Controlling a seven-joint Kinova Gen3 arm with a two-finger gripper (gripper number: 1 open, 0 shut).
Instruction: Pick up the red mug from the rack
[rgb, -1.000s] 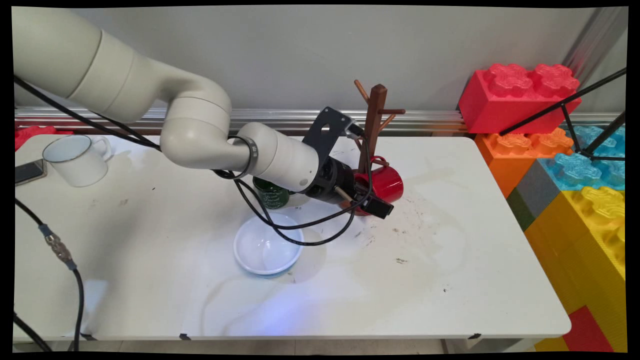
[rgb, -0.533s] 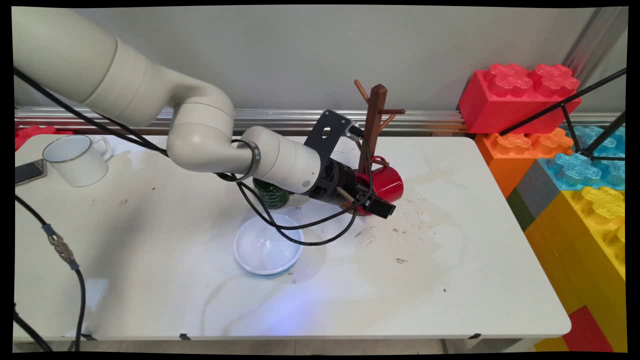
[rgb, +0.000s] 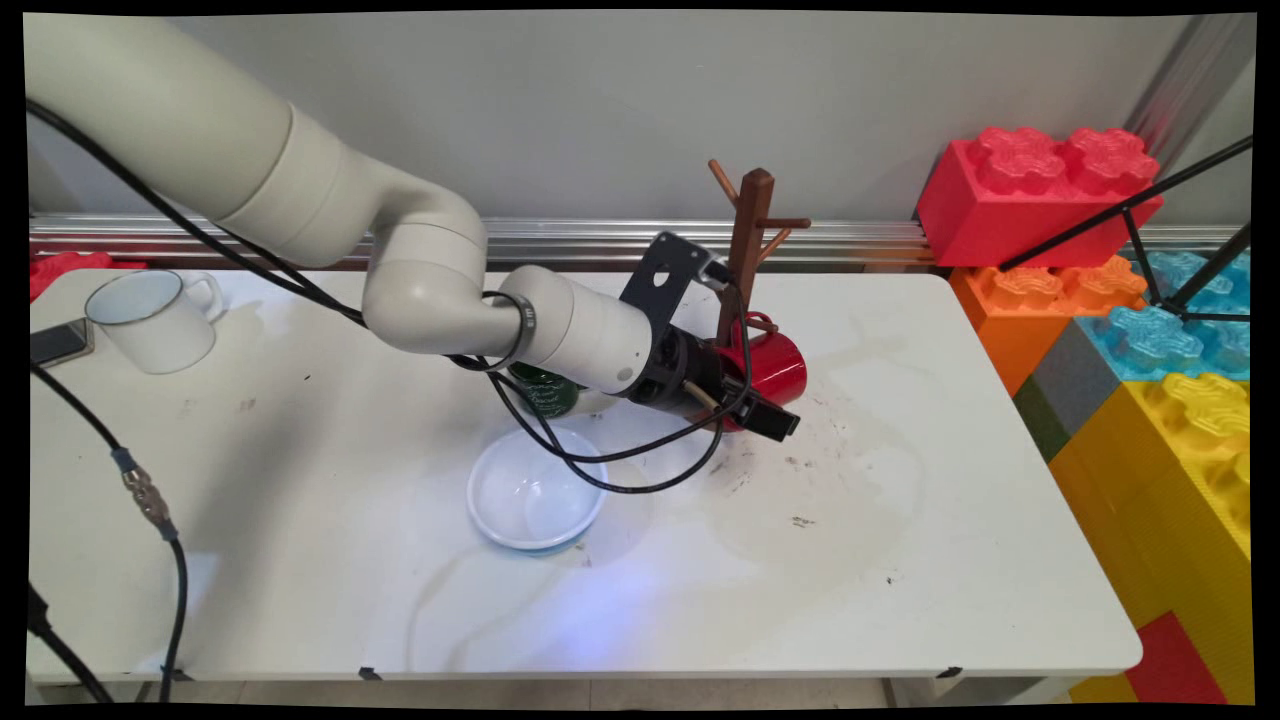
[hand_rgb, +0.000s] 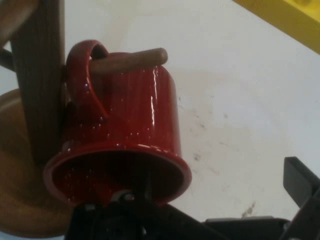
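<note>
White enamel, a handled mug (rgb: 155, 320) stands at the far left of the white worktop (rgb: 900, 560), just beside a dark phone (rgb: 60, 342) at the edge. Moving right, we see a dark green mug (rgb: 545, 392), partly hidden behind the arm, and nearer to us a shallow white bowl with a bluish rim (rgb: 535, 490); black cables droop over its far edge.

Next comes the black two-finger pincer (rgb: 772, 420), reaching low across the worktop to the mouth of a glossy red speckled mug (rgb: 778, 360). In the hand view the red mug hangs tilted by its handle on a low peg of the brown wooden mug tree (rgb: 750, 240), its side against the trunk and its open mouth turned toward the hand. The one finger (hand_rgb: 301, 181) we can clearly see stands well apart from the mug's wall, so we judge the pincer released and gripping nothing; the other finger shows dimly, reaching into the mug's mouth.

Over the last second the arm has slid a little to the right and the pincer with it, while the red mug has kept its place on the peg.

Farthest right, big red, orange, blue and yellow toy bricks (rgb: 1040, 180) are stacked beside the worktop.
</note>
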